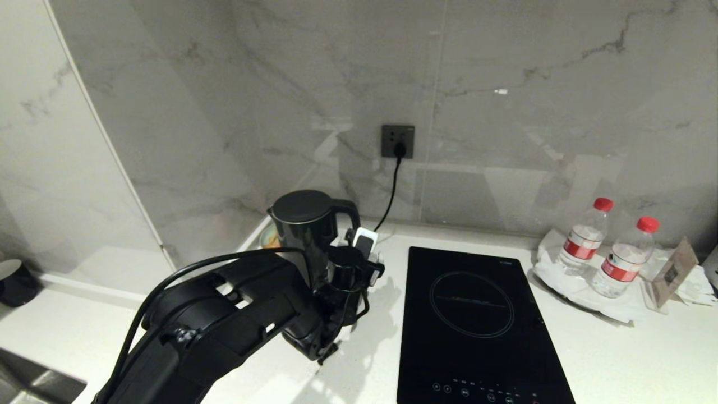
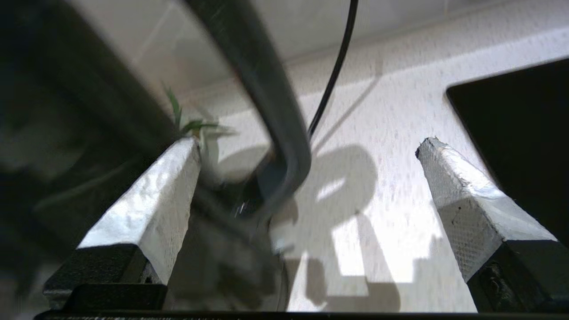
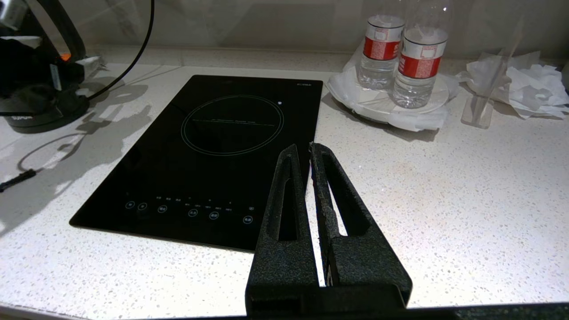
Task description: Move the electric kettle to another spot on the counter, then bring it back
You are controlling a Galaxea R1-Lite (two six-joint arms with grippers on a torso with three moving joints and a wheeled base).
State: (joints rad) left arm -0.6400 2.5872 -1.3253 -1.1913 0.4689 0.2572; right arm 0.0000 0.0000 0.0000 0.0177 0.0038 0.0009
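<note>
The white speckled tabletop (image 1: pixel 617 359) carried a black hob (image 1: pixel 477 325) set flush, the electric kettle (image 1: pixel 308 224) at the back near the wall, and two water bottles (image 1: pixel 608 252) on a paper-covered plate (image 1: pixel 566 286) beside crumpled tissue (image 1: pixel 698 283).

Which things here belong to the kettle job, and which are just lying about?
Job:
- kettle, by the back wall
- counter
- left gripper, open, its fingers either side of the kettle's handle

Lying about:
- hob
- two water bottles on a plate
- socket and its cord
- crumpled paper
- right gripper, shut, idle over the counter
</note>
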